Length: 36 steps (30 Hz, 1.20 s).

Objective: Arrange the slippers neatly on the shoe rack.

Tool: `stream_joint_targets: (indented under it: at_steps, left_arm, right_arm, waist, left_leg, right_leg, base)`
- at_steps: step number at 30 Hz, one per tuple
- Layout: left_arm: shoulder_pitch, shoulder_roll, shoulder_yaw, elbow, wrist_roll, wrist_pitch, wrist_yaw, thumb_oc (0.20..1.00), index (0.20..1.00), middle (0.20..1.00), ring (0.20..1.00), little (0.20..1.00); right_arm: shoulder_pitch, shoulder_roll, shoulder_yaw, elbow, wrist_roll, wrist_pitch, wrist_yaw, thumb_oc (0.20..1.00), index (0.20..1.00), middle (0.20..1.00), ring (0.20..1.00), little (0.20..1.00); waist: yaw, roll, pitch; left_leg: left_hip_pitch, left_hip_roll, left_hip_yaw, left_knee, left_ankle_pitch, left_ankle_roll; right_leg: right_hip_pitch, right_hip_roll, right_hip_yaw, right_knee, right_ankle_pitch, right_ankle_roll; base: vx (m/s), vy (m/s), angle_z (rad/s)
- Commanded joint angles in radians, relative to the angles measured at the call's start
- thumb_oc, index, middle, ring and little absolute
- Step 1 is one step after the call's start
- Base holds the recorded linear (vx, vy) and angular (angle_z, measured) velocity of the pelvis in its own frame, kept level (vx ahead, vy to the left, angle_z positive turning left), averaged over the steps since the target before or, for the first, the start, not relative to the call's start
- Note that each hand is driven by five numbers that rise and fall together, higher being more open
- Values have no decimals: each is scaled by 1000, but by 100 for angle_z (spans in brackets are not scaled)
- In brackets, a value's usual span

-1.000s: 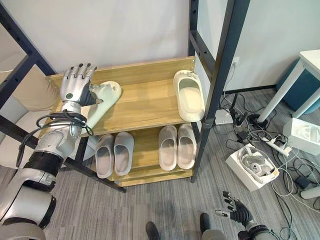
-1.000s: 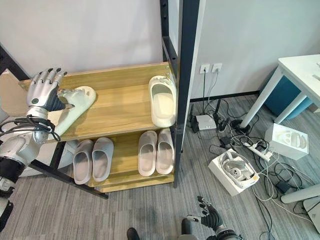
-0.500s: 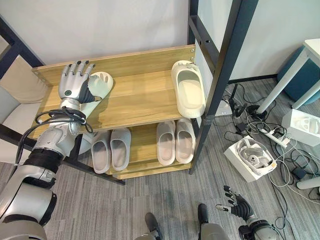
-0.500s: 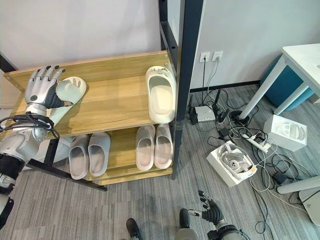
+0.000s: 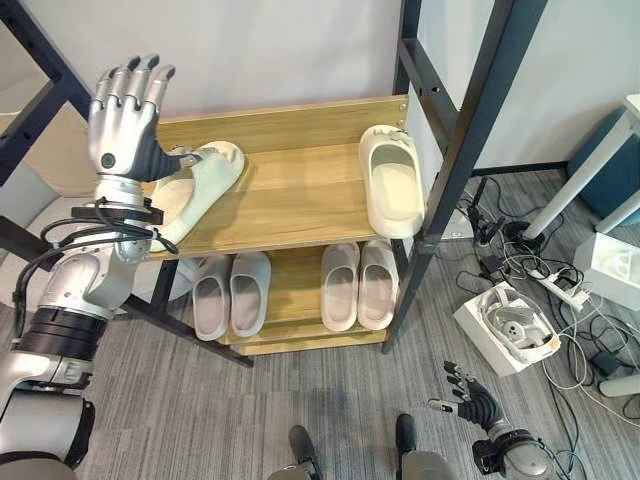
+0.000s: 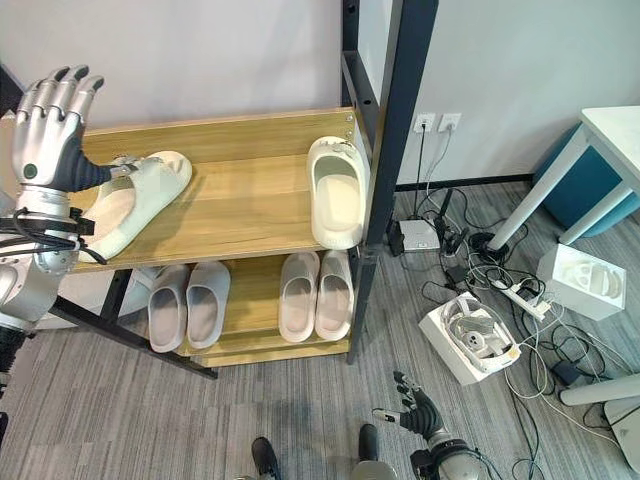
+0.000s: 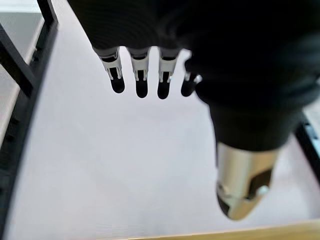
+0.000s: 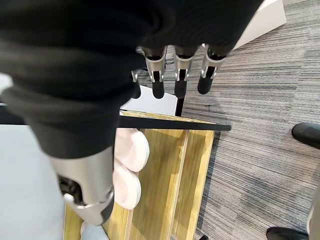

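A pale green slipper [image 5: 195, 185] lies at an angle on the left of the wooden shoe rack's upper shelf [image 5: 290, 195], its near end at the front edge. My left hand [image 5: 125, 115] is raised just above its left end, open, fingers straight up and thumb close to the slipper. Its mate [image 5: 393, 180] lies straight at the shelf's right end. On the lower shelf sit a grey pair [image 5: 230, 293] and a whitish pair [image 5: 358, 285]. My right hand [image 5: 470, 405] hangs open low over the floor, right of the rack.
Black metal uprights [image 5: 470, 150] frame the rack. On the floor to the right lie a white box with a headset [image 5: 505, 330], tangled cables and a power strip [image 5: 550, 290]. A white table leg [image 5: 580, 180] stands further right.
My left hand has lifted off the pale green slipper and now stands higher with straight fingers. The camera view has shifted. The right hand stays low.
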Motion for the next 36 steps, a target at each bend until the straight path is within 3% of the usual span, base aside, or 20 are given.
stream_joint_targets:
  at_steps: [1,7,13,21,22,23,30,36]
  left_arm:
    - [-61,64,47,62,-7,13,34,1000,1000,1000,1000,1000]
    - [-73,100,-13,177,24,35,5,1000,1000,1000,1000,1000]
    - [-217,88,-162,341,15,57,-20,1000,1000,1000,1000,1000]
    - [-338,62,-246,458,-38,69,-14,1000,1000,1000,1000,1000]
    - [-341,62,-249,460,-38,68,-14,485,485,485,485,485]
    - [-347,61,-251,462,-42,69,-13,200,200,200,200,200]
    - [-372,49,-280,475,-68,44,-21,200,200,200,200,200]
    - [-356,17,-273,311,-19,26,-39,200,200,200,200,200]
  right_arm:
    - [-3,21,31,-33,-8,-52,1,1000,1000,1000,1000,1000]
    - [11,12,19,-43,-5,-57,-1,1000,1000,1000,1000,1000]
    - [12,1,9,-69,5,-58,-3,1000,1000,1000,1000,1000]
    - [3,-6,11,-81,11,-60,-14,1000,1000,1000,1000,1000]
    - [3,-5,11,-81,11,-60,-14,1000,1000,1000,1000,1000]
    - [5,-6,11,-82,12,-61,-16,1000,1000,1000,1000,1000]
    - [14,-6,16,-85,15,-65,-11,1000,1000,1000,1000,1000]
    - [8,0,11,-82,19,-61,-8,1000,1000,1000,1000,1000]
  waist:
    - [8,-44,-20]
    - [0,-46,-19]
    - [-17,-49,-5]
    - [-31,-60,6]
    - [-30,-61,6]
    - [-31,-61,8]
    - [-37,-63,-1]
    - [-35,-58,-6]
  left_leg:
    - [97,-2,-25,-6,-130,-40]
    - [99,-7,-19,-6,-134,-37]
    - [87,-18,-6,-6,-138,-28]
    - [66,-24,11,-6,-136,-21]
    - [65,-24,11,-6,-136,-21]
    - [70,-23,11,-6,-141,-21]
    - [78,-24,18,-6,-141,-21]
    - [86,-21,12,-6,-142,-23]
  right_leg:
    - [9,-34,-46,6,-62,81]
    - [3,-39,-44,8,-56,86]
    - [-25,-47,-31,14,-44,97]
    - [-60,-52,-11,20,-32,105]
    - [-61,-52,-10,20,-32,105]
    - [-56,-51,-9,19,-35,107]
    - [-55,-50,-7,15,-33,104]
    - [-39,-49,-12,13,-41,100]
  base:
    - [0,0,0]
    - [8,15,0]
    - [11,55,-7]
    - [8,33,-5]
    - [19,12,-8]
    - [7,7,-9]
    - [9,-1,-5]
    - [-12,-39,1]
